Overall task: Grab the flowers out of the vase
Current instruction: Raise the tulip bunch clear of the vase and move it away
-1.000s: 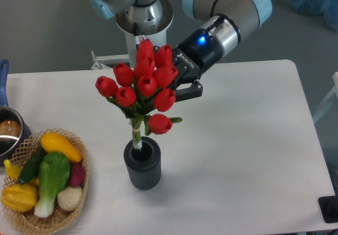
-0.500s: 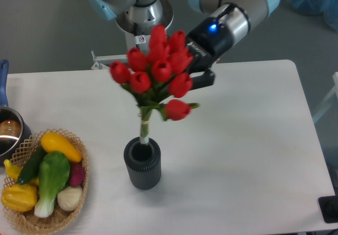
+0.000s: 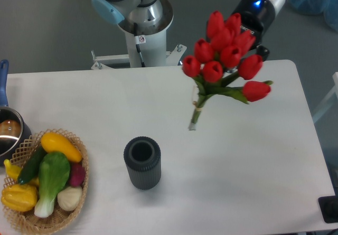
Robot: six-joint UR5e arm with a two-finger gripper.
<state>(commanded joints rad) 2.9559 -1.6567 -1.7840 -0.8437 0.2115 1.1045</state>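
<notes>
The white rectangular tabletop (image 3: pixel 253 182) fills most of the view; its left and near edges are cut off by the frame. Behind its far edge stands the grey and pale-blue robot arm base (image 3: pixel 138 13), its top cut off.

The bunch of red tulip buds with green stems and leaves (image 3: pixel 224 66) hangs in the air above the far right part of the tabletop, tilted, its tied stem ends pointing down and left and touching nothing. It is fully clear of the vase and well apart from it.

The black two-finger gripper (image 3: pixel 252 40), with a blue light on its wrist, sits directly behind the tulip heads. The buds hide its fingers almost entirely, so the jaws cannot be made out; the bunch is evidently held there, but the contact itself is hidden.

The woven wicker basket (image 3: pixel 26 222) of toy vegetables, yellow, green, white and purple, sits at the near left corner, partly cut off.

The small dark grey ribbed cylindrical vase (image 3: pixel 142 162) stands upright toward the near edge, left of centre, its round mouth empty.

A metal pot with a blue handle (image 3: pixel 6 129) is mostly cut off at the left edge.
</notes>
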